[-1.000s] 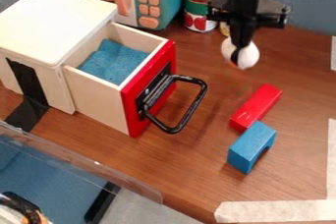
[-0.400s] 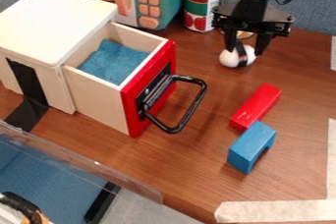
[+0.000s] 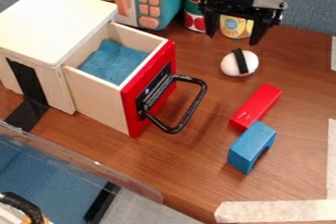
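Jaws (image 3: 235, 32) spread, nothing between them, just above white ball (image 3: 239, 63) with black band. Ball rests on wooden desk (image 3: 197, 164), near red block (image 3: 256, 106).

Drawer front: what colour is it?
The drawer front is red, seen best in the current camera view.

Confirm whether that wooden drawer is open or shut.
Open: the drawer sticks out from its white-topped cabinet, showing the blue cloth inside.
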Controlling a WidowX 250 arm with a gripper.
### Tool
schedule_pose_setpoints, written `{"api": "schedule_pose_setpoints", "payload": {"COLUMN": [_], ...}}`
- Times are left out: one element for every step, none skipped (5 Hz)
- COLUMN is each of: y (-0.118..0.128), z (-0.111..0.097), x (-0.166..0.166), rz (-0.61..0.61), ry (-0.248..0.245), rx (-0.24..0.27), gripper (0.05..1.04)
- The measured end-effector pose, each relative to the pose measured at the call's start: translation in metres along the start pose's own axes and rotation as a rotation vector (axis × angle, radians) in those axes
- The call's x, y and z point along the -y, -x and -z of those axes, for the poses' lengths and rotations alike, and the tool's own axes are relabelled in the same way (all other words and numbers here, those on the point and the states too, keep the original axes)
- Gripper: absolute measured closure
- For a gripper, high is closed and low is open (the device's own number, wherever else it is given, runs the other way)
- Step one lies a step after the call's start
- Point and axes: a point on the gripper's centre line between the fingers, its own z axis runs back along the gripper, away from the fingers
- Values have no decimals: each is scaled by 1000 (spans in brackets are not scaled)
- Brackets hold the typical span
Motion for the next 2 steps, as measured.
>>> {"api": "schedule_pose_setpoints", "payload": {"y": [14,32], "z": [-21,-61], "x": [-9,-22], "rz": [21,76], "ry": [4,18], "rx": [-12,-34], "gripper": [83,83]}}
